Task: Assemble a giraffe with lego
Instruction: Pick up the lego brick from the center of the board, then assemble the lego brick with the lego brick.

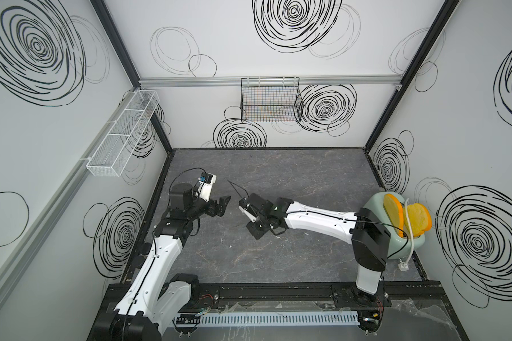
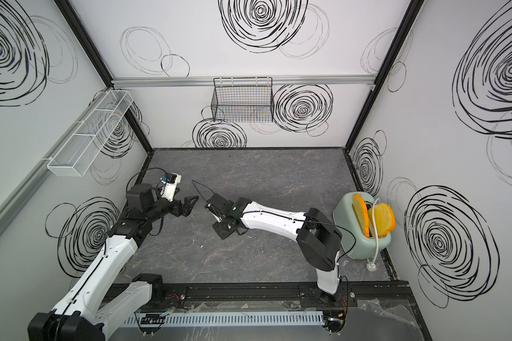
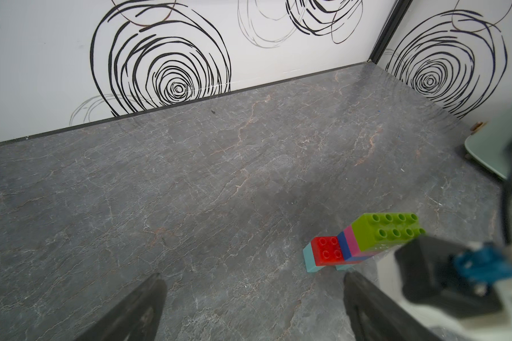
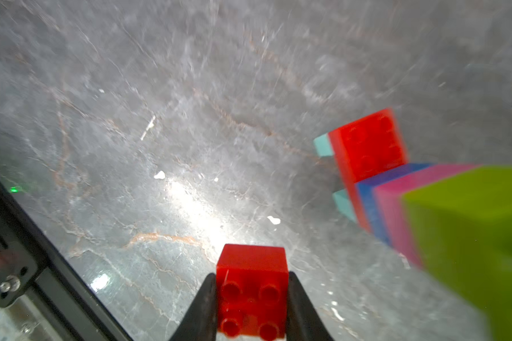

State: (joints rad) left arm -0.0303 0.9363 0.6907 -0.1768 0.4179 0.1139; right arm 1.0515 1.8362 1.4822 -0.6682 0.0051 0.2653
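Right wrist view first: the right end effector [image 4: 251,277] is clamped on a small red brick [image 4: 252,262], 1 finger on each side, 4 studs facing the camera. Beyond it, apart from that brick, stands the giraffe [image 4: 396,203] on the grey tabletop [image 4: 160,118]: 2 cyan legs, red body, then blue, pink and lime green stepping up towards the lens. This picture is smeared, so stud detail on the figure is hard to read.

Over to the left wrist view, and it is sharper. The giraffe [image 3: 364,242] shows its whole length here, with 8 bare studs on the lime brick and 4 on the red body. The blurred wrist of the right arm [image 3: 444,274] covers its lime end. The left end effector [image 3: 252,274] stands wide open over bare tabletop, holding nothing, with 1 finger close to the cyan legs.

In both top views no brick is visible; the figure is hidden around the right arm's wrist [image 1: 263,209] at frame centre. Only these views give the surroundings: a mint toaster [image 1: 404,251] with 2 yellow toast slices [image 1: 417,223] at right, a white mesh basket [image 1: 121,133] at left, a black wire basket [image 1: 269,100] at upper centre.
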